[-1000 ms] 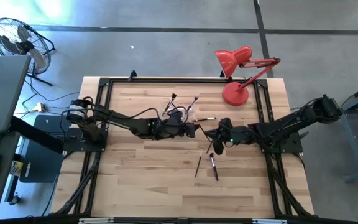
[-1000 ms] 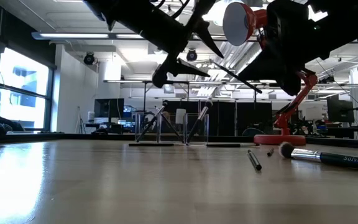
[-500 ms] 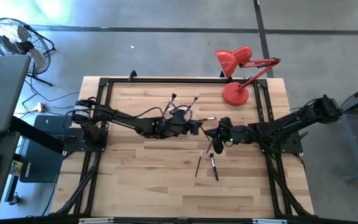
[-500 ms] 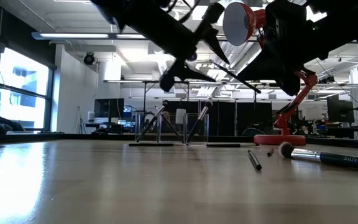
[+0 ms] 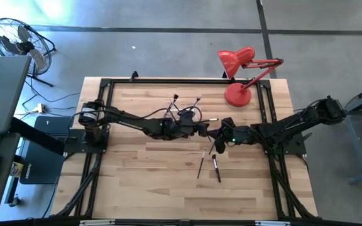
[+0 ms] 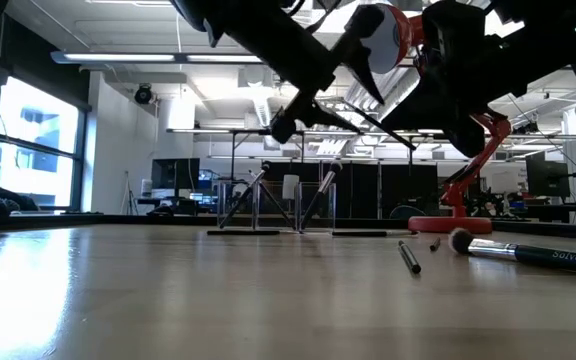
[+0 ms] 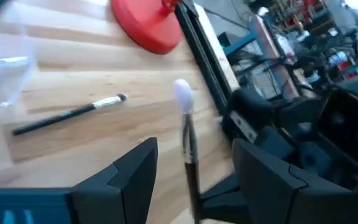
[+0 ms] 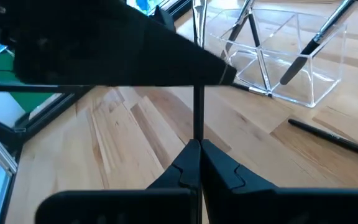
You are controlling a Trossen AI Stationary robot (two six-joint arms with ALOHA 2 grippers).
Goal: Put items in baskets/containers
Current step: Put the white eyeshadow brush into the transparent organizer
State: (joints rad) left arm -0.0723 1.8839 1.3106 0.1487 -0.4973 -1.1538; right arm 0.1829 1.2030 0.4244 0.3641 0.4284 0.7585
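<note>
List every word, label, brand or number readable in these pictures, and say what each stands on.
"Solve": pale lettering on the dark handle of the large brush lying on the table, low view; the reading is uncertain, as the letters are small.
Nothing else can be read. The red lamp and the clear holder show no lettering.

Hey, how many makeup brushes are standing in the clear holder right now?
3. Two brushes lean in the clear holder on the left arm's side, the other brush on the right arm's side. The left arm covers part of the holder, so more may be hidden.
</note>
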